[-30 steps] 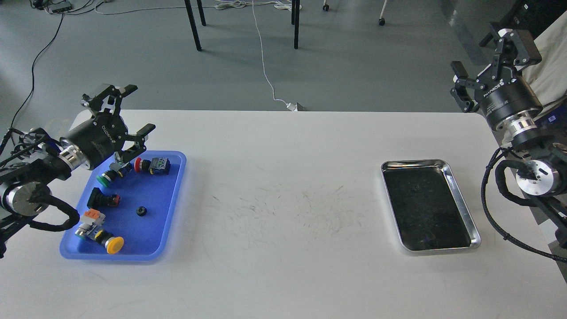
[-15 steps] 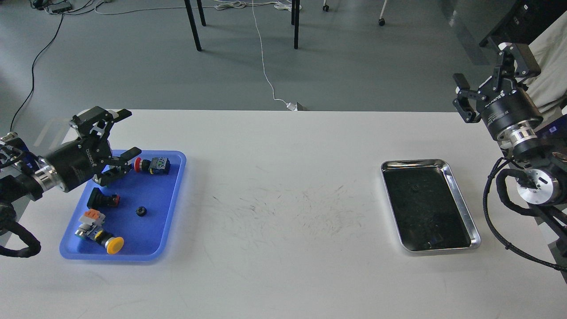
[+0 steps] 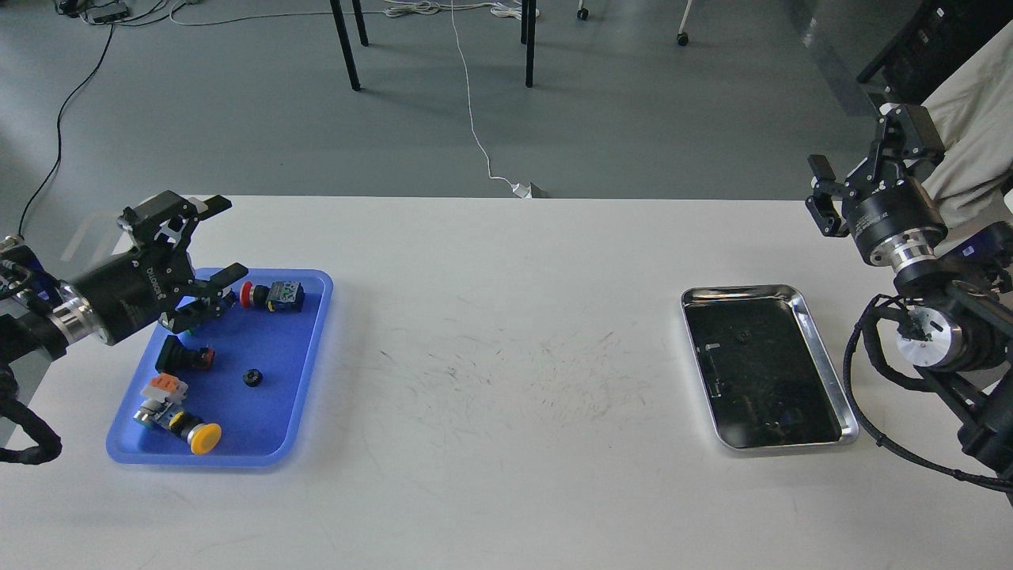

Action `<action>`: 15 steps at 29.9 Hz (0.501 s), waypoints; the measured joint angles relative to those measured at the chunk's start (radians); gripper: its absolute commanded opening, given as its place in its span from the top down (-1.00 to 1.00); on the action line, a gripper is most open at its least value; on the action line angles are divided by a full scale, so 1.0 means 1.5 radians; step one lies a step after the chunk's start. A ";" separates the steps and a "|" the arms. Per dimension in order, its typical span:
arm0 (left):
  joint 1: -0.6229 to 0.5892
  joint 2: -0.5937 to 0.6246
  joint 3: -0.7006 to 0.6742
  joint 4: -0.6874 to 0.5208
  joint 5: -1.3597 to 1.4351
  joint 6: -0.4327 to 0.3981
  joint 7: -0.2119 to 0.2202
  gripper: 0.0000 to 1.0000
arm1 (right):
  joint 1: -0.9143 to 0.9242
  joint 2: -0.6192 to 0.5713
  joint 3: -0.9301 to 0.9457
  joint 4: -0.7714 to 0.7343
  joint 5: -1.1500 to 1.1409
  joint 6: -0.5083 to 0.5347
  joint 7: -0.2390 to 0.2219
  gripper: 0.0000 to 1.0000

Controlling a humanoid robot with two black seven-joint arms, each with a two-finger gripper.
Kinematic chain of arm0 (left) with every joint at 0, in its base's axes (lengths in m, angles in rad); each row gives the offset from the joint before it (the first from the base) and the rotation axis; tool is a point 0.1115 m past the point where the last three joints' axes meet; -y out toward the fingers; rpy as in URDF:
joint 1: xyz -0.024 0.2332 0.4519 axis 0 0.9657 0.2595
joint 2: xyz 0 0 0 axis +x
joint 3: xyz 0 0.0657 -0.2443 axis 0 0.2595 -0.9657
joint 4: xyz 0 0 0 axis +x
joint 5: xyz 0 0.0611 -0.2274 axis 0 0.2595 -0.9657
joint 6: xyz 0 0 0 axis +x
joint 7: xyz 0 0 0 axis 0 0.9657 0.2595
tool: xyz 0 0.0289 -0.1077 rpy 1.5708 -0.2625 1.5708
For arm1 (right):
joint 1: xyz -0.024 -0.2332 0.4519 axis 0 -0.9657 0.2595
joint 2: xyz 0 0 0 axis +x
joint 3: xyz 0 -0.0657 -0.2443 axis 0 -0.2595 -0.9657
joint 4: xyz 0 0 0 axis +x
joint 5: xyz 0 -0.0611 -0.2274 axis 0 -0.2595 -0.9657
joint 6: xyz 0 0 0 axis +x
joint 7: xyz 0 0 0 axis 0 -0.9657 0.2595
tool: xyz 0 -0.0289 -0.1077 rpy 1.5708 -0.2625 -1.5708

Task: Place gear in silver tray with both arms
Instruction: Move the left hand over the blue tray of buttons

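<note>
A small black gear lies in the middle of the blue plastic tray at the left. The silver tray lies at the right of the table; a small dark speck sits near its far end. My left gripper is open and empty, hovering over the blue tray's far left corner. My right gripper is open and empty, raised beyond the table's right far corner, above and right of the silver tray.
The blue tray also holds a red push button, a yellow push button, a black switch part and a green one mostly hidden under my left gripper. Chair legs and cables are on the floor behind the white table.
My left gripper drew back left toward the tray's far left corner, now covering the green button. My right gripper moved slightly down and to the left.
</note>
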 measured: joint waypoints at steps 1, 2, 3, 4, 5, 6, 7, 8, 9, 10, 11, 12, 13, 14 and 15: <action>-0.002 0.000 0.000 -0.001 0.000 0.000 0.000 -0.98 | 0.001 0.002 -0.004 -0.001 0.000 -0.002 -0.010 -0.97; -0.005 0.001 0.000 -0.002 0.000 0.000 0.000 -0.98 | 0.004 0.004 -0.008 -0.001 -0.001 -0.004 -0.020 -0.97; -0.009 0.002 0.000 -0.003 0.000 0.000 0.001 -0.98 | 0.008 0.005 -0.013 -0.001 -0.001 -0.006 -0.030 -0.97; -0.012 0.004 0.000 -0.004 0.000 0.000 0.001 -0.98 | 0.015 0.006 -0.022 -0.001 -0.002 -0.007 -0.042 -0.97; -0.016 0.008 0.000 -0.004 0.000 0.000 0.002 -0.98 | 0.025 0.006 -0.034 -0.002 -0.002 -0.009 -0.054 -0.97; -0.019 0.012 0.000 -0.004 0.000 0.000 0.002 -0.98 | 0.035 0.006 -0.047 -0.004 -0.002 -0.010 -0.065 -0.97; -0.021 0.016 0.000 -0.004 0.000 0.000 0.002 -0.98 | 0.046 0.006 -0.059 -0.007 -0.002 -0.010 -0.075 -0.97; -0.021 0.018 0.000 -0.004 0.000 0.000 0.003 -0.98 | 0.058 0.006 -0.071 -0.013 -0.001 -0.010 -0.086 -0.97; -0.022 0.021 0.000 -0.005 0.000 0.000 0.003 -0.98 | 0.068 0.006 -0.080 -0.019 -0.001 -0.011 -0.097 -0.97; -0.023 0.022 0.000 -0.005 0.000 0.000 0.003 -0.98 | 0.075 0.007 -0.085 -0.025 0.000 -0.013 -0.106 -0.97; -0.025 0.023 0.000 -0.005 0.000 0.000 0.004 -0.98 | 0.082 0.007 -0.089 -0.032 0.000 -0.015 -0.115 -0.97; -0.028 0.024 0.000 -0.005 0.000 0.000 0.004 -0.98 | 0.088 0.009 -0.092 -0.039 0.000 -0.018 -0.124 -0.97; -0.032 0.026 0.000 -0.007 0.000 0.000 0.004 -0.98 | 0.092 0.012 -0.094 -0.047 0.000 -0.020 -0.129 -0.97; -0.034 0.029 0.000 -0.009 0.000 0.000 0.004 -0.98 | 0.096 0.018 -0.096 -0.055 0.000 -0.022 -0.133 -0.97; -0.038 0.034 0.000 -0.012 0.000 0.000 0.004 -0.98 | 0.099 0.026 -0.097 -0.063 0.000 -0.023 -0.135 -0.97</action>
